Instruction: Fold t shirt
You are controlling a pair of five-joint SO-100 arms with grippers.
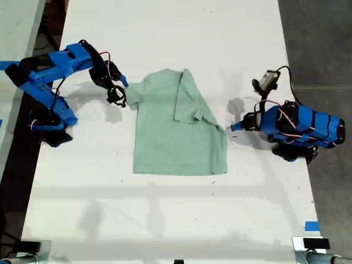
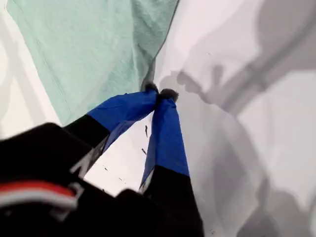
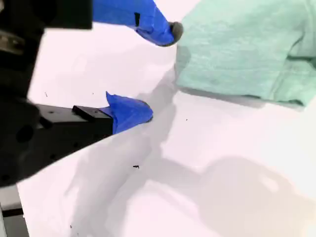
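Small pale mint-green cloth t-shirt (image 1: 176, 143) lies flat mid white table (image 1: 165, 220), collar toward the exterior view's top and hem toward its bottom, so its long axis runs crossways to the line between the two blue arms. The sleeve on the exterior view's right is already folded in. My second gripper (image 1: 117, 97), jaws spread apart, sits right at the other sleeve, on the exterior view's left, and looks best placed for the next fold, which would go toward the exterior view's right. My first gripper (image 1: 234, 127) is pinched closed, tips at the opposite edge. No cloth is nipped.
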